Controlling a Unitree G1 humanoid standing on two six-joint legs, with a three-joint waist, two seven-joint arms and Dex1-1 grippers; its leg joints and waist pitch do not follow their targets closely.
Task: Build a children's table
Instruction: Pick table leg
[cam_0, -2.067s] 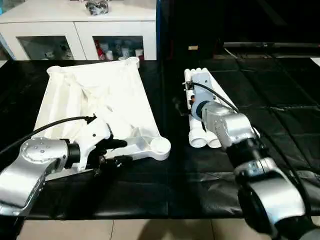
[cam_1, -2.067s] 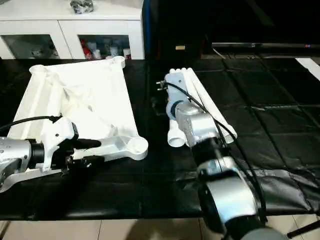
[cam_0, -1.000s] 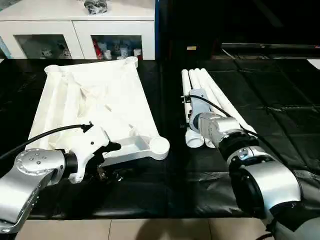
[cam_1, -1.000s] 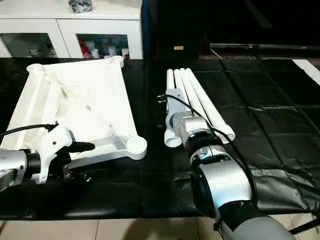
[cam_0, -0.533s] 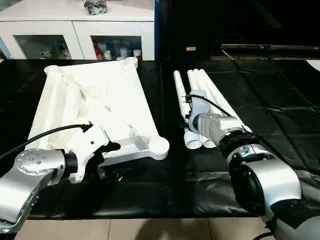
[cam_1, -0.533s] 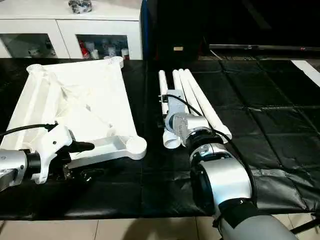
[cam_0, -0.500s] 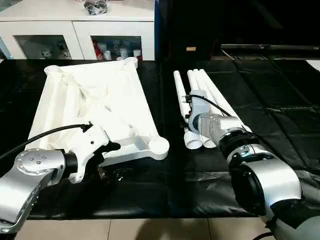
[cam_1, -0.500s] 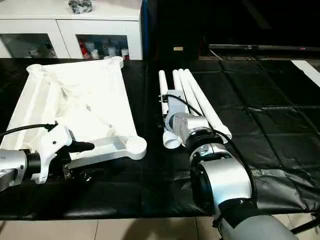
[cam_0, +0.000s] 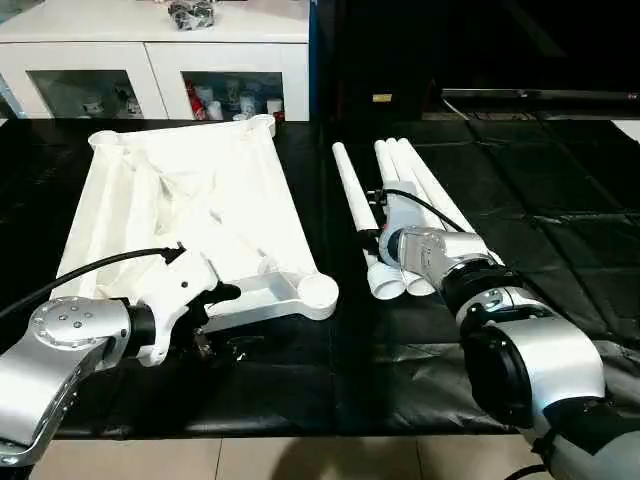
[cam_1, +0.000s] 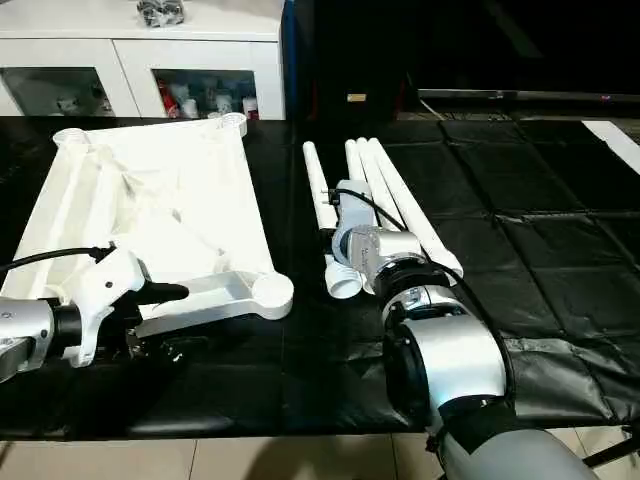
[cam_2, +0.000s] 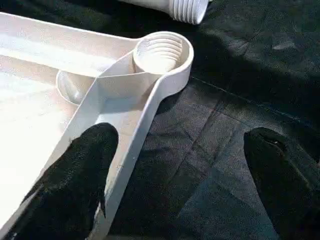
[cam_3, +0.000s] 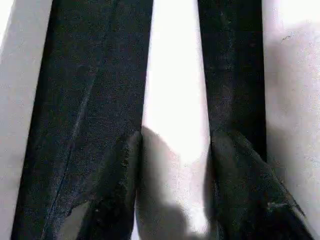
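White table top (cam_0: 190, 205) upside down on black sheeting (cam_0: 560, 190), ribbed underside up, just in front of white cabinet (cam_0: 160, 50). Right of table top, four legs (cam_1: 385, 195), one (cam_1: 320, 195) angled apart from the bundle. At the top's near corner socket (cam_2: 163, 51): left gripper (cam_2: 175, 185) spread wide, one finger (cam_2: 75, 175) over the rim, nothing held. Among the legs: right gripper (cam_3: 175, 170), fingers pressed to both sides of one leg (cam_3: 175, 100).
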